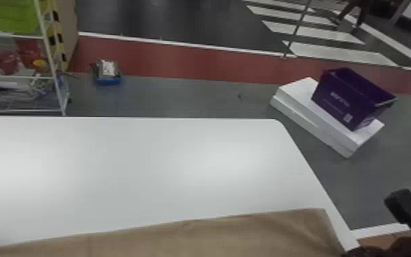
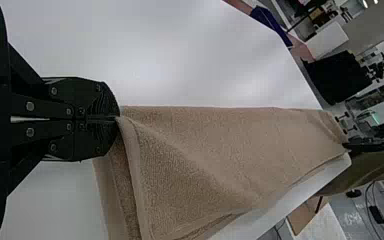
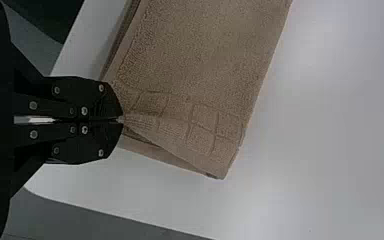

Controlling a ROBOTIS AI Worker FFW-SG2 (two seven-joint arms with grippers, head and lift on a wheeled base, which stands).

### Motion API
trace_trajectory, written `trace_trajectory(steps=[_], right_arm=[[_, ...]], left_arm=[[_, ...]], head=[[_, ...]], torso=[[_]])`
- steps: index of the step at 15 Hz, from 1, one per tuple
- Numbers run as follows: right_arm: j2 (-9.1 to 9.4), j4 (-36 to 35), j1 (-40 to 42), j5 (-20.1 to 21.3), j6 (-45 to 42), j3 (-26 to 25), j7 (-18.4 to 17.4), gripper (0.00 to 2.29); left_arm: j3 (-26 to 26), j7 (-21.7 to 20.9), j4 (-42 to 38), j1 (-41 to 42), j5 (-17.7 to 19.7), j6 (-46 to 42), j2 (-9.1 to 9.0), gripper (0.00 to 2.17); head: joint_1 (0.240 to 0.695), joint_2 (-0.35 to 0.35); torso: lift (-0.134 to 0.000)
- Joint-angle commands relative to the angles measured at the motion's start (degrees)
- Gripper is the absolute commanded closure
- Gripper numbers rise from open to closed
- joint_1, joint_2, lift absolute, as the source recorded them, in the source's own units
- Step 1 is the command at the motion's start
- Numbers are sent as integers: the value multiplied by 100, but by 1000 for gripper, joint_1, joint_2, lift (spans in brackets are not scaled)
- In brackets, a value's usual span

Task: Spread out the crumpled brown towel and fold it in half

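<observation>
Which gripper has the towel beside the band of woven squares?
The right gripper: it pinches the towel close by those squares. The left gripper pinches it by a plain stretch with a narrow hem.

Purple crate (image 1: 338, 99) on white slabs (image 1: 317, 124), beyond the white table (image 1: 146, 164); red-banded grey floor (image 1: 198, 97)

This looks like a lab or workshop: broad white stripes (image 1: 338, 54) across a dark floor (image 1: 181, 20), black-and-yellow tape (image 1: 56, 37) near an open rack (image 1: 52, 68), loose cables (image 2: 367, 197) on grey flooring.
</observation>
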Motion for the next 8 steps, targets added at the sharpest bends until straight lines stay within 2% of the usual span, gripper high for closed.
trace_trajectory(steps=[1,4,8], right_arm=[[-12,-144,356,123,-129,-105,19,1116],[23,-127,356,115,-146,-114,19,1116],[49,-101,294,220,-181,44,19,1048]], left_arm=[[7,-35,9,-26,-9,0,38,1342],[-28,-26,79,-105,-70,-35,29,1342],[-89,-26,184,-105,-97,-211,29,1339]], head=[[695,-302],[695,-327],[695,-325]], torso=[[-124],[-124],[-124]])
